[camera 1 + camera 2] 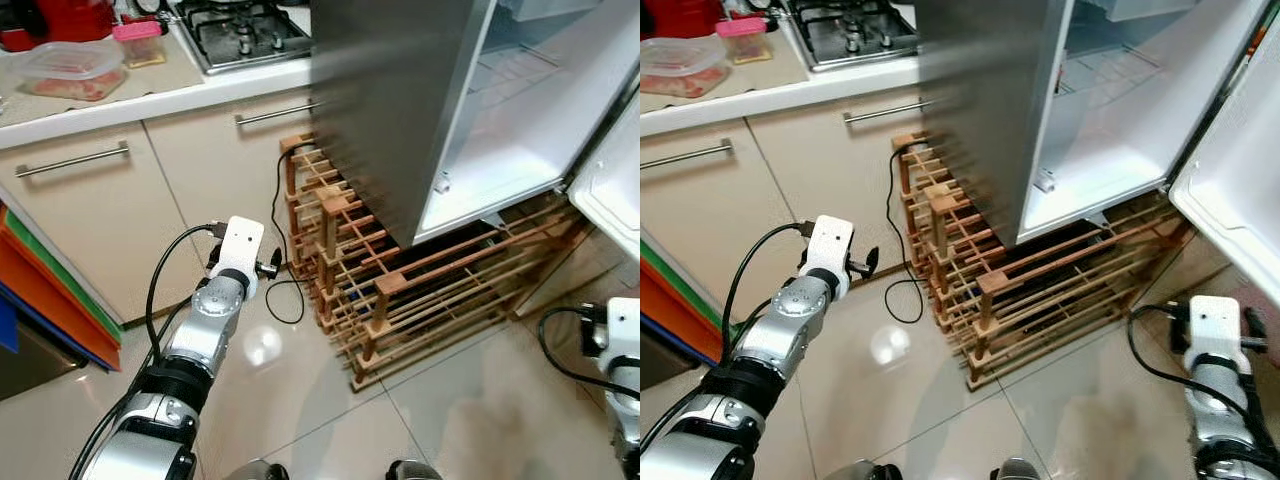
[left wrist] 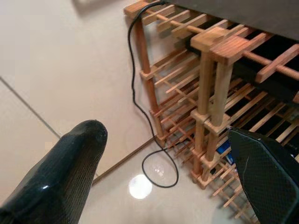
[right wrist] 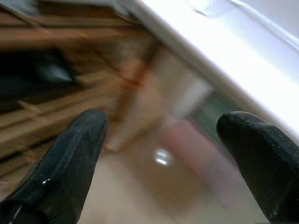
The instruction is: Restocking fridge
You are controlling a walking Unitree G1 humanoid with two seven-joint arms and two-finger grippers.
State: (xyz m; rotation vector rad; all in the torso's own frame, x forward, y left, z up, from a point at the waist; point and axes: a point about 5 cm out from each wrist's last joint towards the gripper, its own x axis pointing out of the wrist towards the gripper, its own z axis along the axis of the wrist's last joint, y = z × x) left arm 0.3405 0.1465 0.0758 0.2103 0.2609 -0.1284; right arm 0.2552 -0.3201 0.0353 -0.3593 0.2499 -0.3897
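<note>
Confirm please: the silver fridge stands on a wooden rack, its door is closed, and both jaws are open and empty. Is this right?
One point is wrong: the door of the silver fridge is open, as the right eye view shows, with the white interior visible. The rest holds: the fridge stands on the wooden rack, and the left gripper and right gripper have open, empty jaws.

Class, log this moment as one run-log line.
fridge: door open | left gripper: open, empty | right gripper: open, empty | containers: on counter
</note>
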